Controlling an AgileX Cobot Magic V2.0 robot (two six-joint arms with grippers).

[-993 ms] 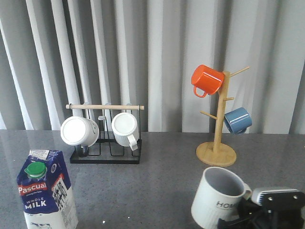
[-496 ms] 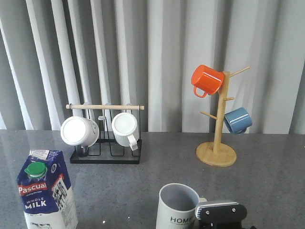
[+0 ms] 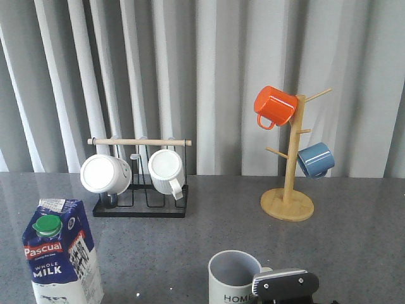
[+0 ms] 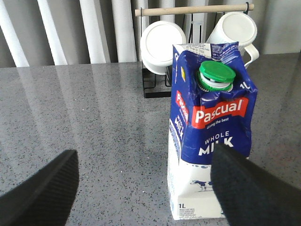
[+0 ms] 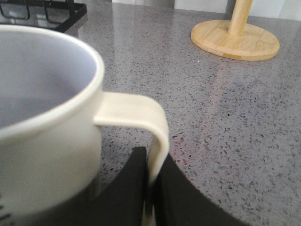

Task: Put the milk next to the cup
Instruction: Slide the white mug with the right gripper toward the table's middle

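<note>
The milk (image 3: 60, 256) (image 4: 211, 132) is a tall blue and white carton with a green cap, upright at the table's front left. My left gripper (image 4: 146, 188) is open, one finger beside the carton's front face, the other far to the side over bare table. The cup (image 3: 233, 277) (image 5: 44, 117), a large white mug with "HOME" lettering, sits low at the front centre. My right gripper (image 5: 151, 181) is shut on the cup's white handle (image 5: 150, 127); in the front view only its grey housing (image 3: 285, 285) shows beside the mug.
A black rack (image 3: 140, 190) with a wooden bar holds two plain white mugs behind the carton. A wooden mug tree (image 3: 288, 202) with an orange mug (image 3: 274, 106) and a blue mug (image 3: 315, 159) stands at the back right. Grey curtains close off the back.
My right gripper has carried the cup leftward from the front right to the front centre, then slightly lower. The milk and my left gripper have not moved.
</note>
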